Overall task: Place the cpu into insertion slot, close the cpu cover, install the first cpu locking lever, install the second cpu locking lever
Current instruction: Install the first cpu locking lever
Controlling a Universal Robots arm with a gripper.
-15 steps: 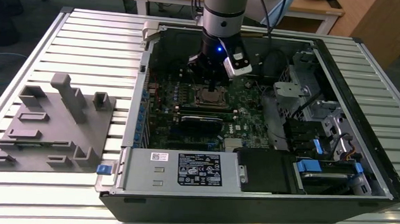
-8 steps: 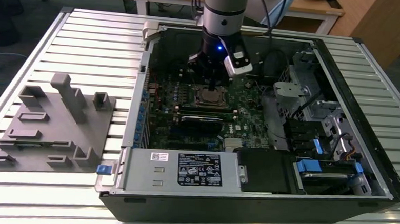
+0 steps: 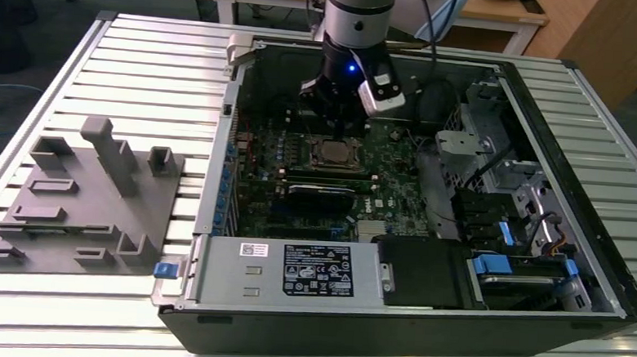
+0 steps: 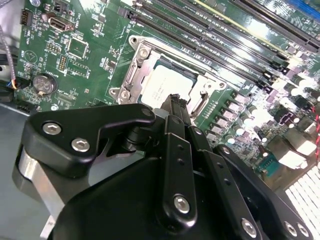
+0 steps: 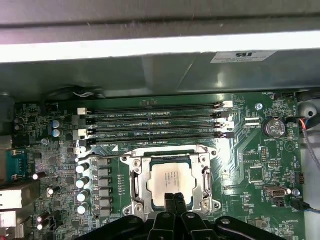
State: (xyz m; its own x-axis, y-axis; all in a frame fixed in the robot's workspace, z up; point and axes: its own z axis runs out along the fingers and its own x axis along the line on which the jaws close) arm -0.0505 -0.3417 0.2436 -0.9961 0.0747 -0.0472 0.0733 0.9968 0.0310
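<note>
1. The hand (image 3: 332,130) hangs inside the open computer case (image 3: 218,181), which stands on the slatted table (image 3: 139,63), a little above the centre of the exterior view.
2. The cpu (image 5: 172,180) lies flat in the insertion slot (image 3: 313,154) on the green circuit board (image 5: 260,165), with its pale top showing.
3. The cpu cover (image 5: 137,177) appears to lie down over the chip. Its silvery frame runs round all four sides, and the metal top shows through the window.
4. In the first wrist view the two fingertips (image 5: 167,201) sit side by side at the lower centre of the frame. They look closed together with nothing between them.
5. The deciding relation: the chip lies directly above the fingertips in that frame, and they overlap its lower edge. From this angle I cannot tell whether they touch it.
6. The long black memory slots (image 5: 155,125) run across the frame beyond the socket, well apart from the hand.
</note>
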